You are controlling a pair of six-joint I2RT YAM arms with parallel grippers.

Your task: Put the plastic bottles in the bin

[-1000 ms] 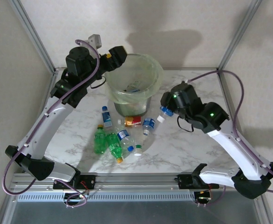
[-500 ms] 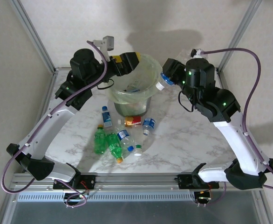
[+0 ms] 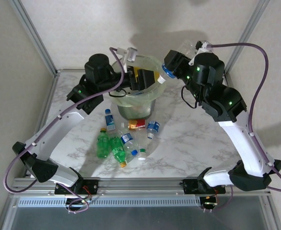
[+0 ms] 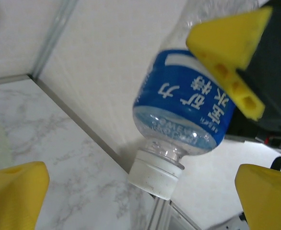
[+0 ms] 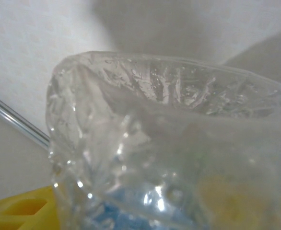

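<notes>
Two pincers meet above the bin (image 3: 131, 110). Our right pincer (image 3: 171, 66) is clamped on a clear bottle (image 4: 183, 112) with a blue label. It holds the bottle tilted, so the white cap (image 4: 155, 175) points down over the bin's far-right rim and the crumpled base sticks up behind the pincer. Our left pincer (image 3: 145, 76) hangs just left of that cap, over the bin's mouth, with its yellow fingers (image 4: 16, 191) spread wide and nothing between them. Below both pincers and nearer to us, several bottles (image 3: 102, 143) lie loose on the counter (image 3: 188, 139). Some are green with yellow caps, some clear with blue labels, and a red-labelled one lies nearest the bin.
</notes>
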